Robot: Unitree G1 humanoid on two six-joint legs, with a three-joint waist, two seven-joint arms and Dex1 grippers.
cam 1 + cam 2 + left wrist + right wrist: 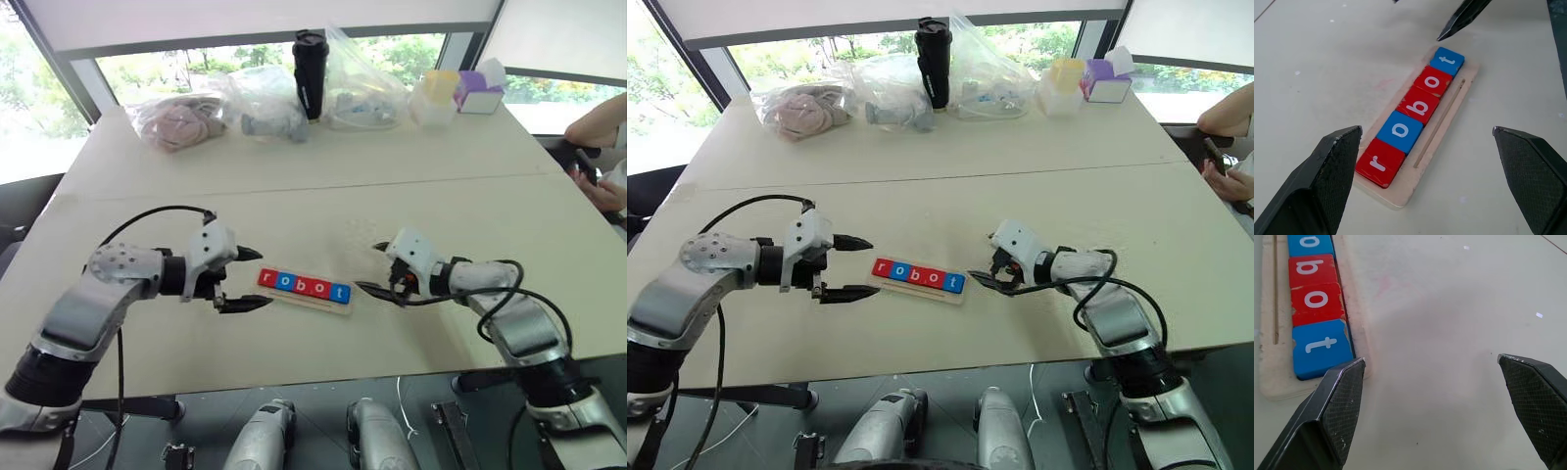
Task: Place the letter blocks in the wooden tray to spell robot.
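The wooden tray lies flat on the table between my two grippers. Five letter blocks sit in it in one row and read r, o, b, o, t: red, blue, red, red, blue. My left gripper hovers just off the tray's r end, open and holding nothing. In the left wrist view its fingers frame the whole row. My right gripper is open and empty just off the t end. The right wrist view has the blue t block beside one finger.
Along the table's far edge stand a black tumbler, several plastic bags with things in them, and a purple tissue box. A person's arm is at the far right edge. A seam crosses the tabletop.
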